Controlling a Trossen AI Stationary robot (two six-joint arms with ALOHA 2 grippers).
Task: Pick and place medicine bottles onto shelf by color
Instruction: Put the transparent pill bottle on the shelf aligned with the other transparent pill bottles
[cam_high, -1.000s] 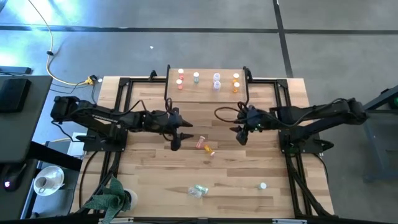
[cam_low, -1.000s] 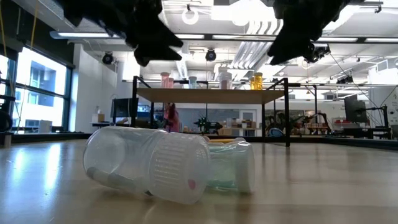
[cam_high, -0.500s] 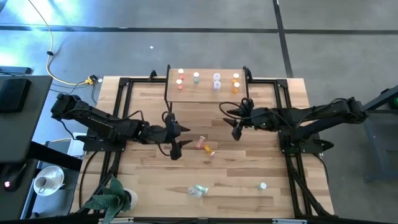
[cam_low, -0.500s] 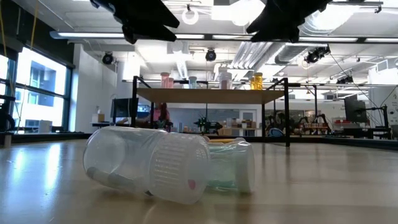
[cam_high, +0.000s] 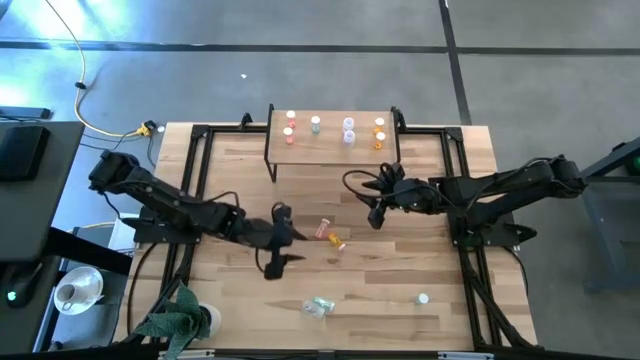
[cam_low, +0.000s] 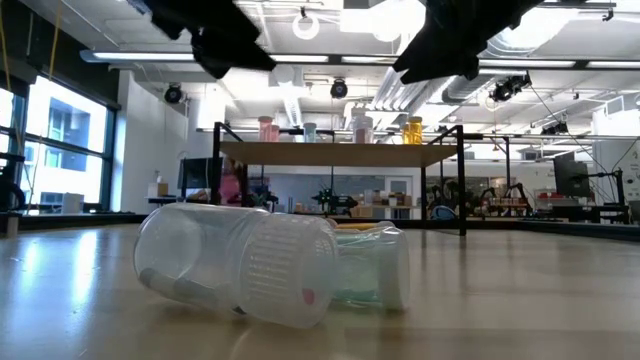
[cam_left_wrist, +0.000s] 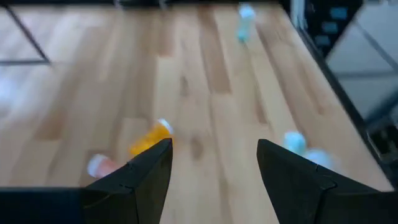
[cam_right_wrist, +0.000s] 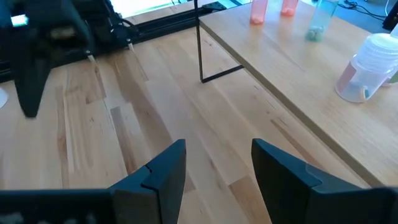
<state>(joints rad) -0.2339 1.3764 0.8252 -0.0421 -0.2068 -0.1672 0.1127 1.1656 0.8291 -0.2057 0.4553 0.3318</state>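
Overhead, both empty pincers, left (cam_high: 283, 240) and right (cam_high: 377, 210), gape; the low view shows shelf (cam_low: 340, 153) legs.

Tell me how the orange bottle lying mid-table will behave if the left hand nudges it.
The orange bottle lies on its side on the smooth wooden table, so it would probably roll. It looks like small thin plastic, so likely light and easily knocked away. It lies close to the pink bottle, so a push may shift both.
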